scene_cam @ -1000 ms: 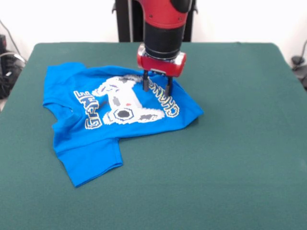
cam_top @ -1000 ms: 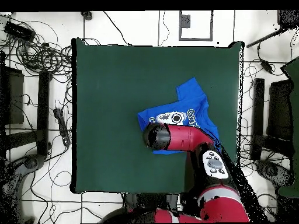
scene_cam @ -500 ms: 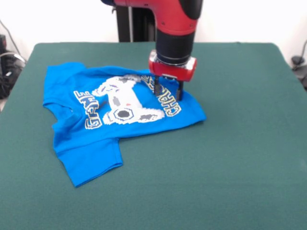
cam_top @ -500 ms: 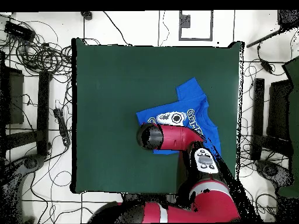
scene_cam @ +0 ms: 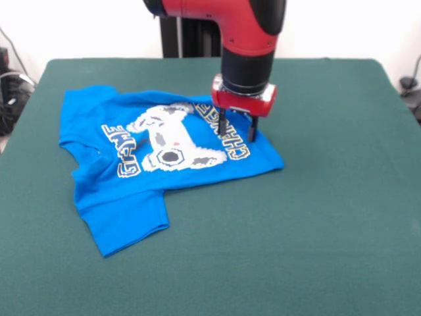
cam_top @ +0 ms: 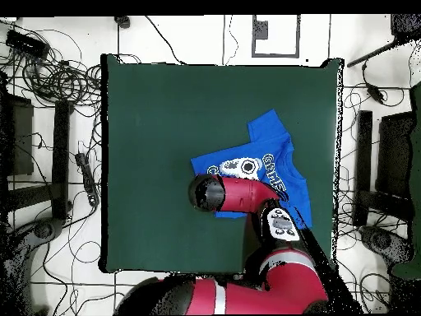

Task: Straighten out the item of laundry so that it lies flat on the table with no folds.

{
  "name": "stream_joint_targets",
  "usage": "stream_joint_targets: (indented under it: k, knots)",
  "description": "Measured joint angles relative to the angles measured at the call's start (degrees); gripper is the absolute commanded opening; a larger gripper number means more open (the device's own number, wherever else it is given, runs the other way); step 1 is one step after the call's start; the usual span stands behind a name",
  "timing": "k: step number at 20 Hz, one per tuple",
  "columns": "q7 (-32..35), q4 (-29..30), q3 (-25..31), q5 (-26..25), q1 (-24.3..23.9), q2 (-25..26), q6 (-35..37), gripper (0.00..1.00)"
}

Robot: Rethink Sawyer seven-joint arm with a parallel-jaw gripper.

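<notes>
On the blue shirt [scene_cam: 138, 164], white-outlined block lettering is printed on either side of a white-and-grey controller graphic [scene_cam: 172, 139]. In the front view, at the centre left of the frame, the word "GAME" [scene_cam: 122, 151] can be read, turned sideways. To the right of the graphic a second word beginning "CHA" [scene_cam: 231, 135] and ending "GE" is seen, its middle partly hidden behind the pincer [scene_cam: 236, 128]. In the overhead view "GAME" can also be read. No other text is legible.
</notes>
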Motion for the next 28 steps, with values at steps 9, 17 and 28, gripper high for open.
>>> stream_joint_targets:
  k: [9,17,28]
  knots:
    - [0.00,0.16,0.05,0.07,-0.30,-0.39,-0.04,1.00]
    - [0.00,3.01,0.92,0.00,-4.70,-5.22,-0.03,1.00]
    - [0.00,6.61,0.92,-2.69,-14.10,-14.27,0.11,1.00]
